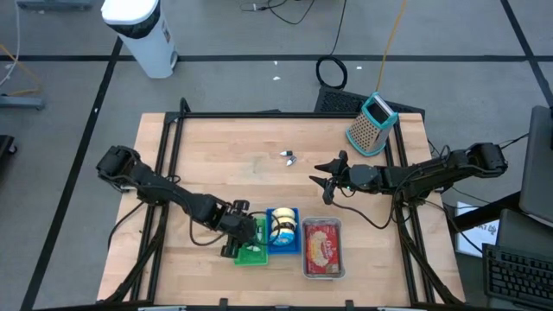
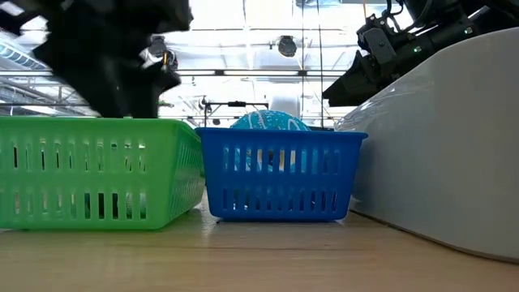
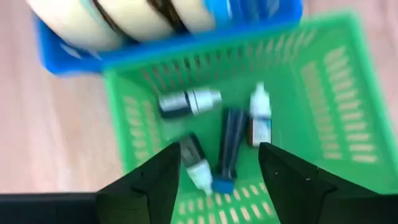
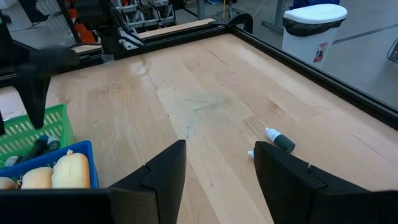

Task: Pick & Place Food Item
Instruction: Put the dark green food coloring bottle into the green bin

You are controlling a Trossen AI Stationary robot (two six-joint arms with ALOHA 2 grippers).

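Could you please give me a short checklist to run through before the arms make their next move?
1. Left gripper open above the green basket: ok.
2. Small bottles lying inside the green basket: ok.
3. Right gripper open and holding nothing: ok.
4. Loose bottle on the table, ahead of the right gripper: ok.
5. Blue basket beside the green one already holds food: ok.
6. Whether the red tray has room: cannot tell.

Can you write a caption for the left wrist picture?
Open left gripper hovers over a green basket holding four small bottles.
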